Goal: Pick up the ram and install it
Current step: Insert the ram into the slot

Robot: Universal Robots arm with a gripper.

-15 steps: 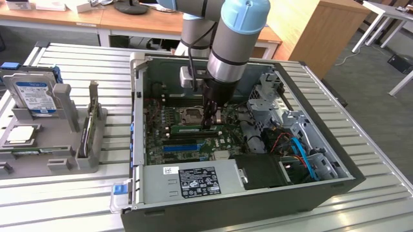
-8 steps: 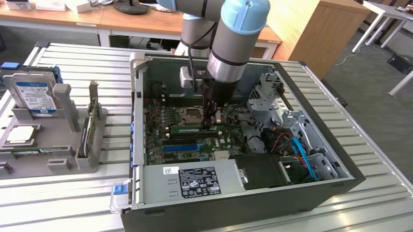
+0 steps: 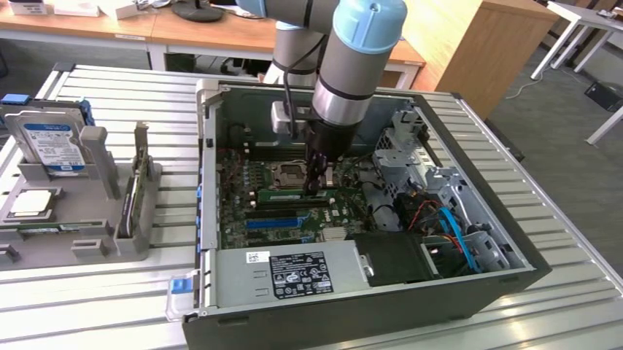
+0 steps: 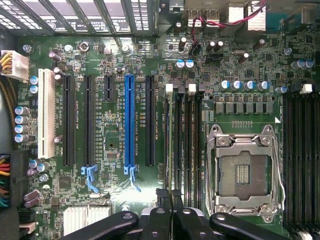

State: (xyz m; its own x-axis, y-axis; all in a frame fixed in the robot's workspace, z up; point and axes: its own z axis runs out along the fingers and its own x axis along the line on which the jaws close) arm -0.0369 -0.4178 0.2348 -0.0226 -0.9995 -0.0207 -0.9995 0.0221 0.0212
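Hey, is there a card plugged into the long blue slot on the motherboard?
No, the long blue slot is bare along its whole length, with no card seated in it.

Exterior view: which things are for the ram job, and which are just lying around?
For the job: ram, gripper, open computer case.
Just lying about: hard drive, grey holder, wooden desk.

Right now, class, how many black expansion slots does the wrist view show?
4: long black slot, another and a short one between the white slot and blue slot; a fourth between blue slot and memory slots.
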